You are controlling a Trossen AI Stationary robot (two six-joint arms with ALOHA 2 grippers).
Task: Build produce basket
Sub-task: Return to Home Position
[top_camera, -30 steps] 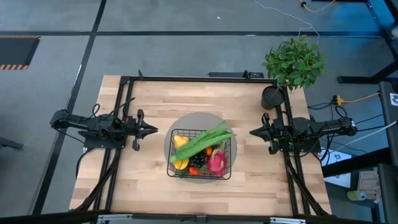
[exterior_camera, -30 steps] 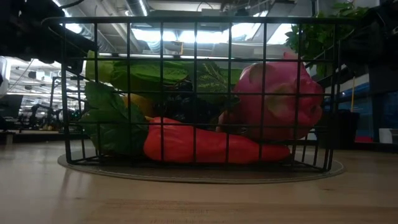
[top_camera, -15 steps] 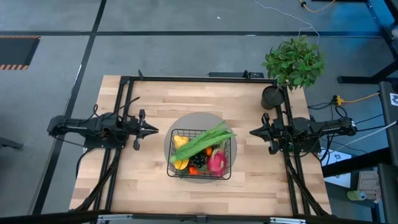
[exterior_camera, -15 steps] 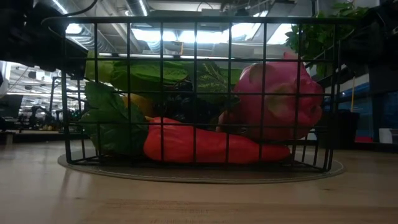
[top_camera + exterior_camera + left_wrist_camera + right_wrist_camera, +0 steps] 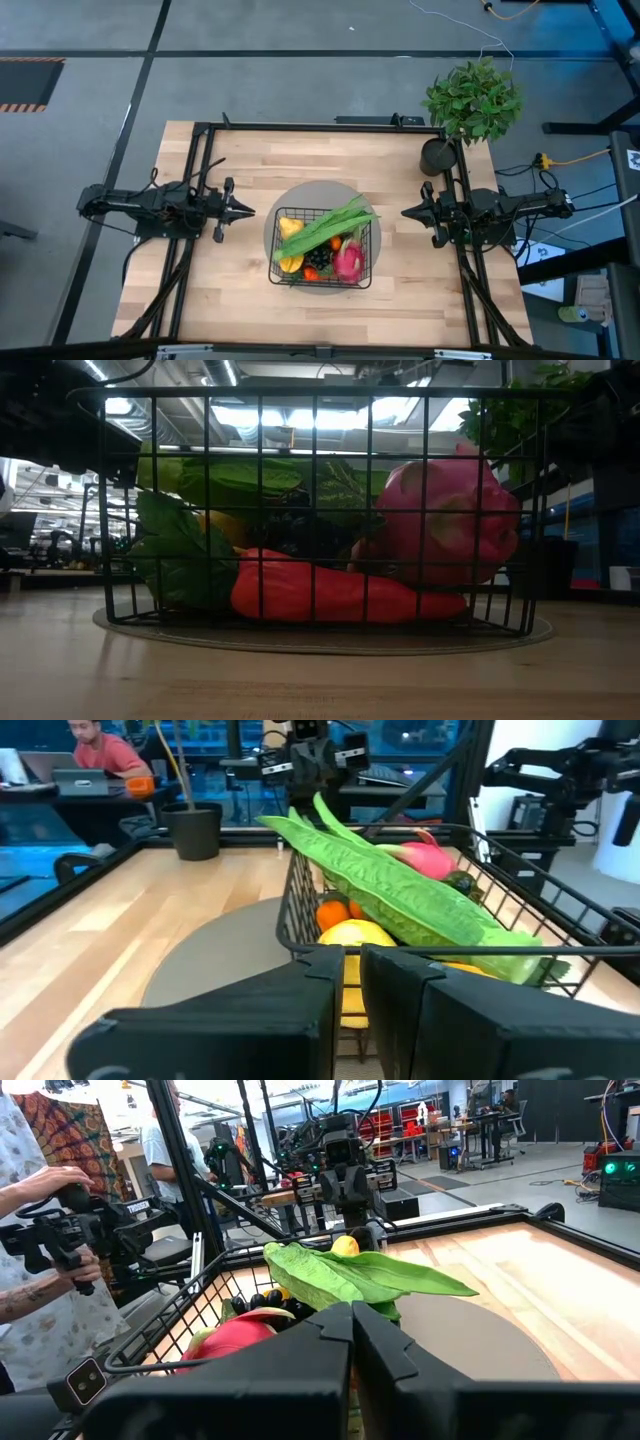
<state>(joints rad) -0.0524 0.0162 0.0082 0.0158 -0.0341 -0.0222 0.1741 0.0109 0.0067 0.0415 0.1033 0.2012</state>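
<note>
The black wire-grid basket (image 5: 322, 248) stands on a round grey mat (image 5: 290, 203) at the table's middle. It holds a pink dragon fruit (image 5: 348, 262), long green stalks (image 5: 325, 228) lying across its rim, yellow fruits (image 5: 290, 228), dark grapes (image 5: 319, 260) and small oranges. In the low view the dragon fruit (image 5: 455, 520) and a red pepper (image 5: 330, 595) show behind the wires. My left gripper (image 5: 248, 210) hovers left of the basket, shut. My right gripper (image 5: 405, 212) hovers right of it, shut. Both point at the basket without touching it.
A leafy potted plant (image 5: 470, 100) in a black pot (image 5: 437, 155) stands at the table's far right corner. Black frame rails (image 5: 320, 128) run along the far edge and both sides. Bare wood lies near and far of the basket. People show beyond the table in the wrist views.
</note>
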